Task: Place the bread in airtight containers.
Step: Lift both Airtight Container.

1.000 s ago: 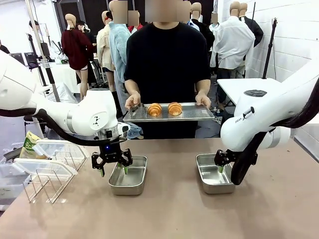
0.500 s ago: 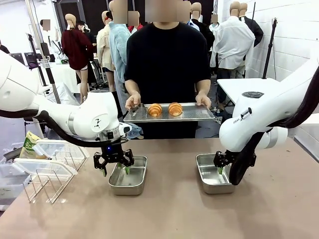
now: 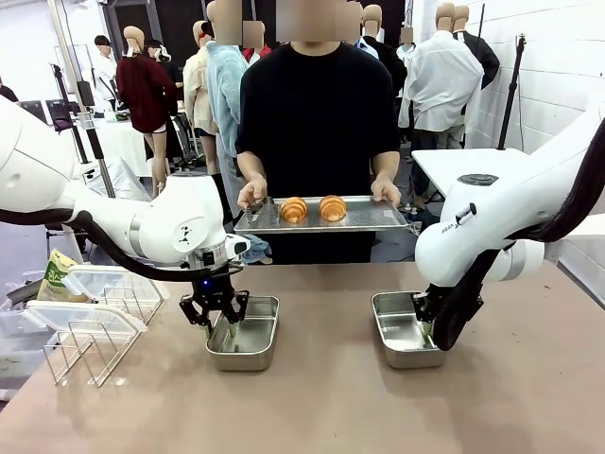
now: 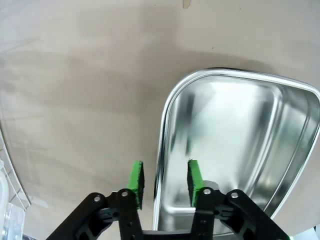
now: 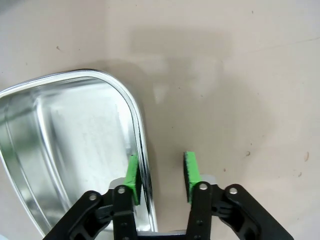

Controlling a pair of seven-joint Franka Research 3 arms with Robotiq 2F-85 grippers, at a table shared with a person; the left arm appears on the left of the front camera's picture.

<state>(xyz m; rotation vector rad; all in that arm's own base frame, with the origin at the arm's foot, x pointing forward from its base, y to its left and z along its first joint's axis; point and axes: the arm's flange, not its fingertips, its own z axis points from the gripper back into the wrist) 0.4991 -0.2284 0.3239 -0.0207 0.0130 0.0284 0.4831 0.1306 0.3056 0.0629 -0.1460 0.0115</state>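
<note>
Two rolls [image 3: 293, 208] lying on a tray [image 3: 369, 216] held up by the person [image 3: 317, 113]. Straddling the left pan [image 4: 240, 130] rim with left gripper [image 4: 165, 170], fingers narrowly parted, unclamped. Likewise right gripper [image 5: 161, 167] at right pan [image 5: 65, 135], both pans cut off at frame edges.

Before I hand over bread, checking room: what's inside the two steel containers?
The left container and right container look empty, bare steel. The left end effector and right end effector each straddle a rim, hiding the floor beneath.
</note>
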